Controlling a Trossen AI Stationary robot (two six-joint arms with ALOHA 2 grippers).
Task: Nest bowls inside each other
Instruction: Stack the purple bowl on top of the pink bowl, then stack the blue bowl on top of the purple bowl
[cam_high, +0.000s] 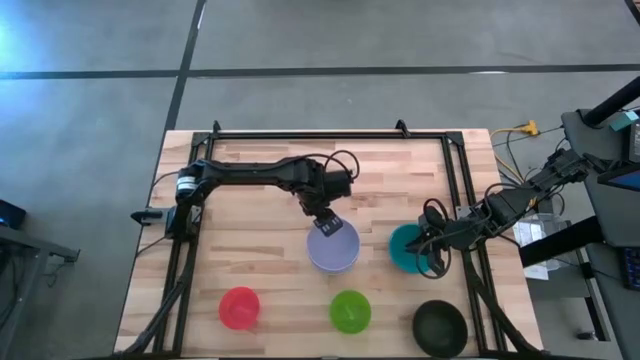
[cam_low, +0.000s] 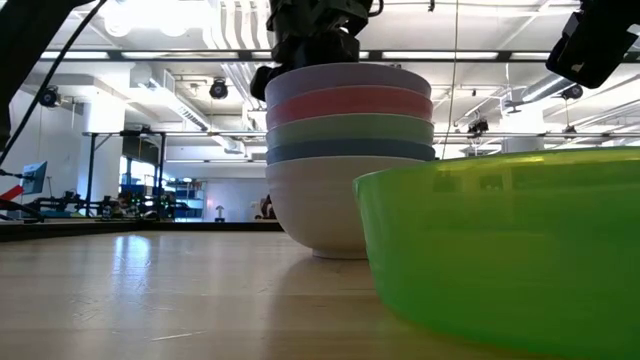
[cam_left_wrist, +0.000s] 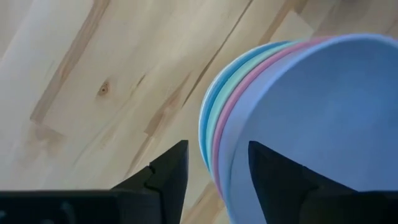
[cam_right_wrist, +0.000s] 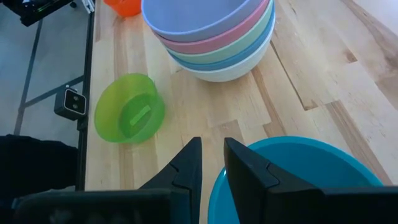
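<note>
A stack of nested bowls (cam_high: 333, 250) rests on its white bottom bowl (cam_low: 320, 210) at the table's middle; above that come blue, pale green, pink and lavender (cam_left_wrist: 323, 106). My left gripper (cam_left_wrist: 217, 144) hangs open over the stack's far-left rim, one finger above the lavender hollow and one outside, not visibly touching. My right gripper (cam_right_wrist: 212, 142) is nearly shut above the teal bowl (cam_high: 404, 247), just right of the stack. The red (cam_high: 240, 307), bright green (cam_high: 350, 311) and black (cam_high: 440, 327) bowls stand singly along the near edge. My right gripper pinches nothing, its fingers in the air above the teal bowl. The fingers come slanting down from the right. The bowl is on the table.
A black frame rail (cam_high: 330, 133) runs along the table's far edge and down both sides. In the low view the bright green bowl (cam_low: 500, 250) fills the near right and hides the teal bowl. Bare wood lies left of the stack (cam_high: 250, 240).
</note>
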